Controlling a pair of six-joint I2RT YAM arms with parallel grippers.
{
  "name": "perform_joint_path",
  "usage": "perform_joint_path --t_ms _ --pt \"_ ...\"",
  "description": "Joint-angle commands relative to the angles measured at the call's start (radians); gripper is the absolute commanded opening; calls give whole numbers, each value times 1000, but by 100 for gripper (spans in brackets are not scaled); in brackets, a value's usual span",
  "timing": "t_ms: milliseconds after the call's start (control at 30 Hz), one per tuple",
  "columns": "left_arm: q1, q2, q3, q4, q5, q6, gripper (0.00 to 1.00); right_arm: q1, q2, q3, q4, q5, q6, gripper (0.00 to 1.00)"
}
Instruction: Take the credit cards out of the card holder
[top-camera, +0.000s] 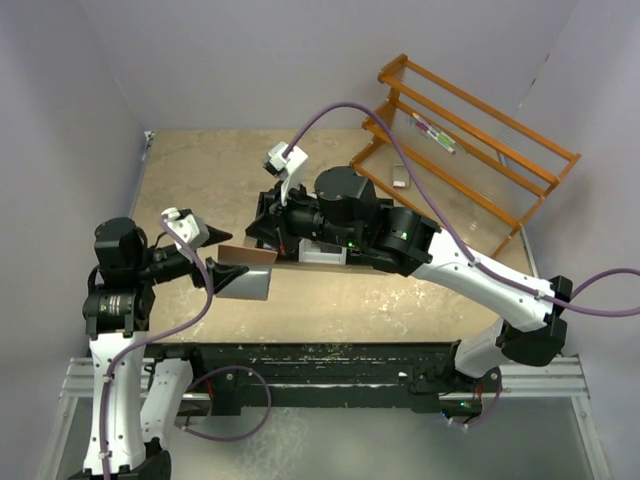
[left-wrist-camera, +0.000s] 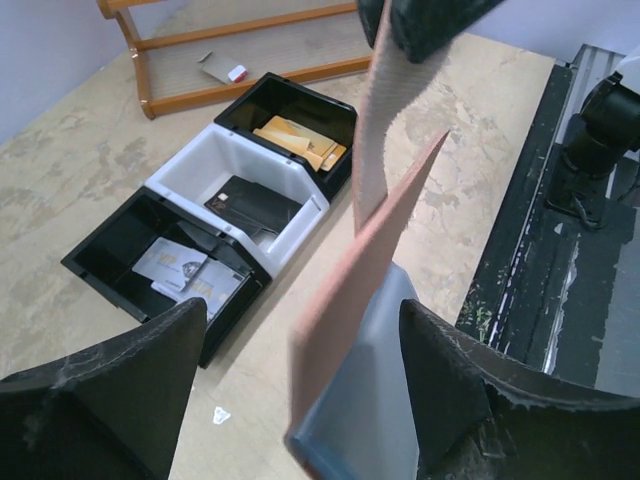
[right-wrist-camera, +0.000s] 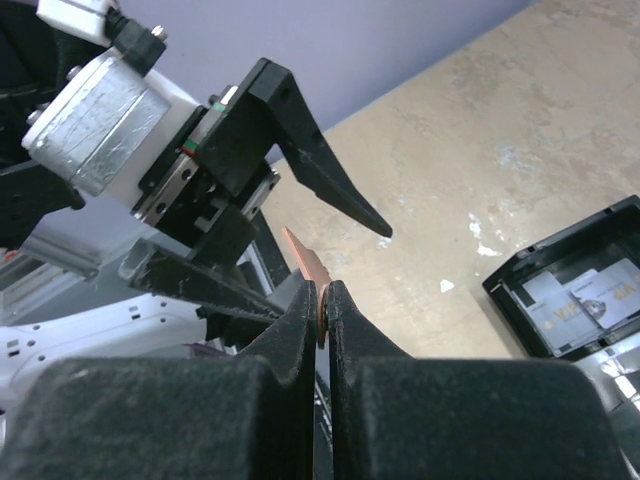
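Note:
The card holder (top-camera: 250, 282) hangs open above the table between both arms, its reddish-brown outside and light blue lining (left-wrist-camera: 380, 390) showing. My right gripper (right-wrist-camera: 321, 295) is shut on its upper reddish-brown flap (right-wrist-camera: 305, 258). In the left wrist view it comes in from the top (left-wrist-camera: 420, 20). My left gripper (left-wrist-camera: 300, 330) is open, its fingers (left-wrist-camera: 440, 370) either side of the lower half. Pale grey credit cards (left-wrist-camera: 185, 270) lie in a black bin. They also show in the right wrist view (right-wrist-camera: 590, 300). I cannot tell if cards are inside the holder.
Three bins stand in a row: the black card bin (left-wrist-camera: 100, 255), a white bin (left-wrist-camera: 190, 170) with a black pouch (left-wrist-camera: 250, 205), and a black bin (left-wrist-camera: 250, 100) with tan-yellow paper (left-wrist-camera: 300, 140). A wooden rack (top-camera: 470, 150) stands at the back right.

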Motion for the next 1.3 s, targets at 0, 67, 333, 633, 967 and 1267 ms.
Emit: perform_joint_path --t_ms 0,67,333,633,967,1267 --pt "-3 34 31 53 87 -50 75 -3 -33 44 75 -68 23 0" --pt "-3 59 46 31 134 -52 61 -3 -28 44 83 -81 28 0" --pt "-3 117 105 -9 192 -84 10 -3 -28 22 107 -103 57 0" --pt "-2 156 185 96 243 -364 0 -160 -135 -159 144 -224 65 89" --pt "-3 175 198 517 326 -916 0 -299 -360 -502 260 -534 93 99" --pt "-4 168 228 606 353 -1055 0 -306 -394 -625 412 -652 143 95"
